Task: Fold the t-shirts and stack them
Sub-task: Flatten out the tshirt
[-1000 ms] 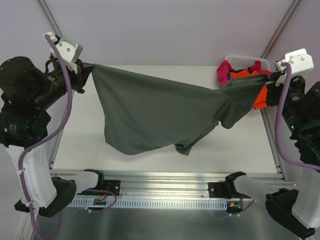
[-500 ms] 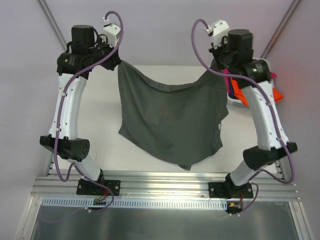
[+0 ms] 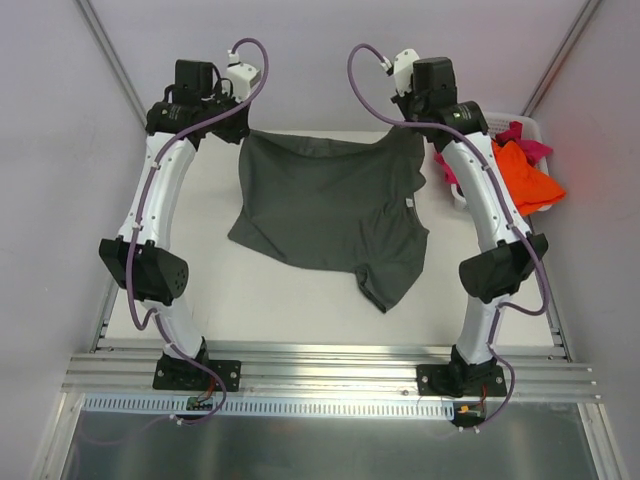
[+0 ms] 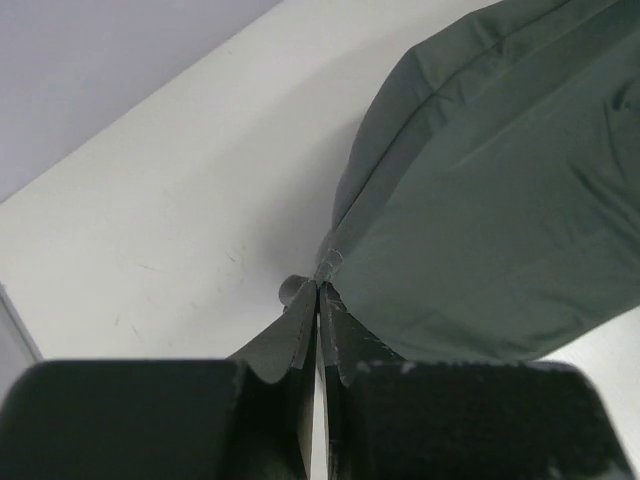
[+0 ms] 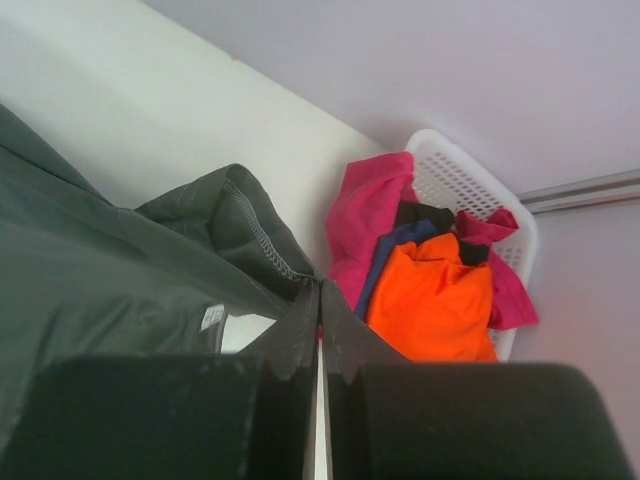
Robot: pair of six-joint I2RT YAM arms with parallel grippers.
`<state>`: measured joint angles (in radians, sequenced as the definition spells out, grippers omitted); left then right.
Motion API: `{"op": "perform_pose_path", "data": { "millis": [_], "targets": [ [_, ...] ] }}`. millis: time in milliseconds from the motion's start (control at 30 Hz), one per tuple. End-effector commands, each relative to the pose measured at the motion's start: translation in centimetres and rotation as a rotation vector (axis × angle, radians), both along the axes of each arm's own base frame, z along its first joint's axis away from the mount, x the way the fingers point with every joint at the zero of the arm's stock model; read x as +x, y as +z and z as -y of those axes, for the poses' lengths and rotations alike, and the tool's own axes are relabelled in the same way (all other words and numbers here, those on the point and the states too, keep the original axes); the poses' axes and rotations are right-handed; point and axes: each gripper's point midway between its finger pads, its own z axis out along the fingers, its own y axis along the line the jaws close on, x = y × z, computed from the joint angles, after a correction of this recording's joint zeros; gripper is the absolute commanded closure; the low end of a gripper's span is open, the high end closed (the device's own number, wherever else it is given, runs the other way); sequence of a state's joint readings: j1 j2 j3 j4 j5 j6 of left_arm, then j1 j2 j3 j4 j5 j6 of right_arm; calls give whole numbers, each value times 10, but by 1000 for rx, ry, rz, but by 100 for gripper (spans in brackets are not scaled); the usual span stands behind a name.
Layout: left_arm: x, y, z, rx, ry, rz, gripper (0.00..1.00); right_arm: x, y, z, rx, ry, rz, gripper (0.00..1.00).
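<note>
The grey shirt (image 3: 330, 215) is being pinched tight by the left claw (image 4: 318, 295) and right claw (image 5: 320, 292); its corners are being hidden.

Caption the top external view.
Left pincer and right pincer hold the grey-olive t-shirt by its far edge over the table.

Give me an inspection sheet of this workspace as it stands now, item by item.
Surface: white table, grey t-shirt partly resting on it.
Job's things: grey t-shirt spread between both claws; orange t-shirt, pink t-shirt, blue t-shirt heaped in white laundry basket.
Clutter: only that basket, far right.
Grippers: left claw shut on grey t-shirt corner; right claw shut on opposite corner.
Cables: purple cables loop above both wrists.
Surroundings: plain walls; metal rail at near edge.
</note>
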<state>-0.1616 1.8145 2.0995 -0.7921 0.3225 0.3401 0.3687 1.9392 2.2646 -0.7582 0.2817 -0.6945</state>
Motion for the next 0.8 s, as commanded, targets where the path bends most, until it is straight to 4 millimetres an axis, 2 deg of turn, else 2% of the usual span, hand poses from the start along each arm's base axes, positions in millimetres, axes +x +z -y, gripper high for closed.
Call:
{"op": "perform_pose_path", "data": {
  "millis": [0, 33, 67, 100, 133, 200, 233, 267, 300, 333, 367, 433, 467, 533, 567, 600, 700, 767],
  "targets": [
    [-3, 84, -11, -31, 42, 232, 100, -30, 101, 21, 61, -43, 245, 99],
    [-7, 93, -11, -34, 47, 254, 100, -49, 119, 27, 78, -43, 276, 99],
    [-13, 103, -11, -44, 49, 273, 100, -58, 125, 29, 81, -43, 287, 99],
    [-26, 120, -12, -50, 50, 314, 100, -70, 133, 34, 84, -44, 301, 100],
    [-33, 129, -13, -49, 50, 337, 100, -91, 147, 39, 88, -36, 333, 99],
    [-57, 152, -15, -56, 48, 394, 100, -115, 166, 48, 84, -36, 382, 99],
    [-64, 159, -16, -57, 47, 414, 100, -139, 183, 55, 89, -29, 427, 99],
    [-72, 162, -18, -53, 52, 425, 100, -148, 187, 60, 85, -36, 440, 99],
    [-88, 177, -21, -55, 55, 467, 100, -158, 192, 63, 81, -36, 450, 99],
    [-96, 182, -23, -49, 56, 487, 100, -170, 200, 67, 82, -34, 474, 99],
    [-111, 192, -28, -47, 70, 519, 100, -187, 210, 78, 82, -52, 509, 99],
    [-126, 201, -34, -50, 91, 547, 100, -207, 217, 87, 102, -58, 528, 99],
    [-142, 208, -39, -55, 103, 573, 100, -225, 221, 93, 137, -59, 540, 99],
    [-156, 208, -41, -61, 103, 578, 100, -242, 221, 98, 173, -50, 529, 99],
    [-172, 216, -44, -70, 105, 609, 100, -253, 215, 96, 201, -24, 502, 100],
    [-179, 215, -45, -71, 103, 612, 100, -266, 215, 101, 216, -19, 512, 99],
    [-194, 210, -51, -63, 117, 619, 100, -281, 216, 112, 195, -27, 533, 99],
    [-196, 205, -54, -49, 124, 613, 100, -279, 220, 116, 178, -47, 557, 99]
  ]
}}
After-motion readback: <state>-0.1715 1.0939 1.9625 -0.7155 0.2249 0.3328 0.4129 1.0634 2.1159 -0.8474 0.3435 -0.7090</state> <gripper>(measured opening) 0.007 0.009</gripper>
